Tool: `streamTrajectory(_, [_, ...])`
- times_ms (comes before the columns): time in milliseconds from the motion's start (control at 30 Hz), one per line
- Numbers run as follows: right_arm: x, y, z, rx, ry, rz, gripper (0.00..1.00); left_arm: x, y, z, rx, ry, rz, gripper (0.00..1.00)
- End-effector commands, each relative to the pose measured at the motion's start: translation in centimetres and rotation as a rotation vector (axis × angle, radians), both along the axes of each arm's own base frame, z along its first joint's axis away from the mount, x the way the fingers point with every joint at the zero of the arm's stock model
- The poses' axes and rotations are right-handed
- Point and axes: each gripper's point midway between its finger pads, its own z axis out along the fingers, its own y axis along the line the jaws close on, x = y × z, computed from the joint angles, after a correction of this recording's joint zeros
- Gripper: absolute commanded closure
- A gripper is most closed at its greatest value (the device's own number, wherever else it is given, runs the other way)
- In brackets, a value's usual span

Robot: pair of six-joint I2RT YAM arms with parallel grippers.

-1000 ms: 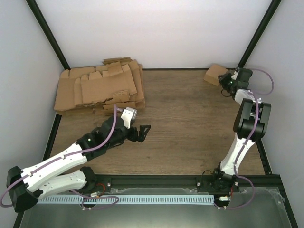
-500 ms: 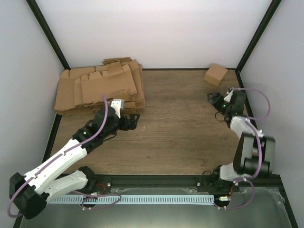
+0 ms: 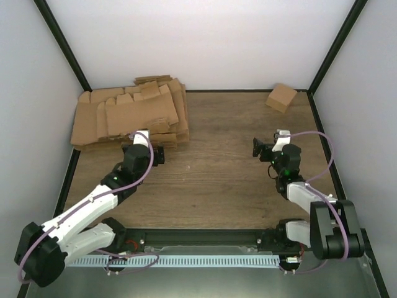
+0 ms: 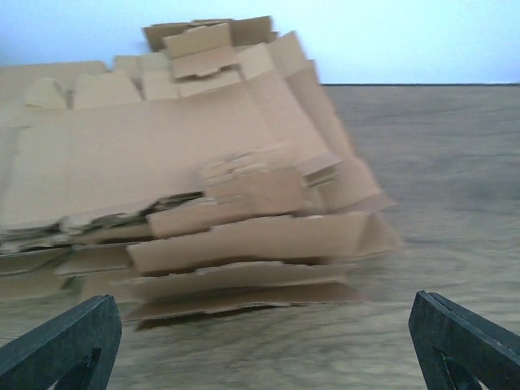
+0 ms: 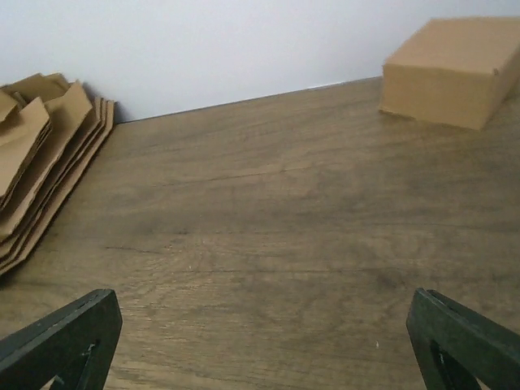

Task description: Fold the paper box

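Observation:
The paper box (image 3: 281,97) is a small brown folded carton standing alone at the table's back right corner; the right wrist view shows it far off at upper right (image 5: 455,71). My right gripper (image 3: 263,155) hovers open over bare wood right of centre, well short of the box, with nothing between its fingers (image 5: 262,317). My left gripper (image 3: 156,153) is open at the near edge of the pile of flat cardboard blanks (image 3: 130,115). In the left wrist view the pile (image 4: 187,187) fills the frame just ahead of the empty jaws (image 4: 264,325).
The wooden table (image 3: 236,186) is bounded by white walls and black frame posts at the back corners. The pile of blanks also shows at the left edge of the right wrist view (image 5: 41,154). A metal rail runs along the near edge.
My right gripper moved away from the paper box at the back right corner, opened wide and drew back toward the table's middle. My left gripper swung left and back, up to the pile's near edge.

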Motion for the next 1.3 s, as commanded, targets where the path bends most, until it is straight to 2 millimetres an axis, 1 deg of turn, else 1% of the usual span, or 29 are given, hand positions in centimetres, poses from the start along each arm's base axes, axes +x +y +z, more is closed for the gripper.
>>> streamTrajectory(0, [0.5,1.4,3.6,-0.163,-0.216,0.103,0.00,2.1,3.6,1.3,0.122,-0.172,0.151,0.00])
streamTrajectory(67, [0.5,0.6,3.4,-0.184,-0.253,0.057,0.00,3.1,5.9,1.3,0.093,-0.210,0.218,0.00])
streamTrajectory(133, [1.4,0.5,1.8,-0.214,-0.222,0.056,0.00,4.0,8.0,0.6,0.071,-0.216,0.258,0.00])
streamTrajectory(200, [1.8,0.3,0.8,-0.227,-0.208,0.047,0.00,4.5,10.1,0.0,0.076,-0.233,0.305,0.00])
streamTrajectory(233, [2.1,0.5,1.5,-0.256,-0.241,0.064,0.00,4.7,10.8,-0.3,0.072,-0.248,0.313,0.00])
streamTrajectory(267, [2.2,0.4,1.7,-0.279,-0.272,0.063,0.00,4.9,11.3,-0.6,0.057,-0.264,0.309,0.00])
streamTrajectory(300, [2.3,0.0,1.1,-0.267,-0.263,0.060,0.00,5.1,12.2,-1.0,0.040,-0.272,0.315,0.00])
streamTrajectory(333, [2.6,-1.1,-0.3,-0.243,-0.233,0.039,0.00,5.3,12.6,-1.5,0.025,-0.281,0.313,0.00])
streamTrajectory(367, [2.6,-1.7,0.1,-0.218,-0.271,0.018,0.00,5.5,12.7,-1.5,0.015,-0.291,0.293,0.00])
streamTrajectory(400, [2.2,-1.8,-0.1,-0.207,-0.263,0.023,0.00,5.9,12.7,-1.9,0.031,-0.278,0.270,0.00])
streamTrajectory(433, [2.4,-1.7,-0.6,-0.215,-0.235,0.031,0.00,6.1,12.7,-2.0,0.059,-0.283,0.262,0.00])
streamTrajectory(467, [2.3,-1.7,-0.3,-0.212,-0.261,0.027,0.00,6.3,12.9,-2.3,0.083,-0.282,0.265,0.00])
streamTrajectory(500, [2.4,-1.7,-0.3,-0.213,-0.250,0.030,0.00,6.6,13.0,-2.6,0.101,-0.280,0.261,0.00])
streamTrajectory(633, [2.4,-1.7,-0.3,-0.212,-0.253,0.028,0.00,7.5,13.0,-5.2,0.111,-0.259,0.242,0.00])
streamTrajectory(667, [2.4,-1.7,-0.4,-0.214,-0.248,0.027,0.00,8.1,13.1,-5.9,0.121,-0.223,0.247,0.00])
streamTrajectory(900, [2.3,-1.6,-0.4,-0.213,-0.249,0.029,0.00,10.6,12.3,-7.6,0.148,-0.114,0.190,0.00])
streamTrajectory(1000, [2.3,-1.6,-0.3,-0.213,-0.250,0.030,0.00,10.5,12.0,-7.6,0.148,-0.121,0.168,0.03])
streamTrajectory(1067, [2.3,-1.6,-0.3,-0.213,-0.251,0.030,0.00,9.7,12.0,-6.8,0.161,-0.177,0.162,0.03])
streamTrajectory(1100, [2.3,-1.6,-0.3,-0.213,-0.251,0.030,0.00,9.2,12.2,-6.1,0.169,-0.226,0.167,0.01])
streamTrajectory(1133, [2.3,-1.6,-0.4,-0.213,-0.250,0.030,0.00,8.4,12.6,-5.9,0.162,-0.279,0.182,0.00])
streamTrajectory(1167, [2.3,-1.6,-0.3,-0.213,-0.250,0.030,0.00,8.4,13.4,-6.4,0.144,-0.274,0.208,0.00])
streamTrajectory(1200, [2.3,-1.6,-0.3,-0.213,-0.250,0.030,0.00,8.8,13.8,-6.8,0.125,-0.250,0.212,0.00])
streamTrajectory(1267, [2.4,-1.6,-0.3,-0.213,-0.251,0.030,0.00,9.2,13.9,-7.0,0.111,-0.238,0.208,0.00])
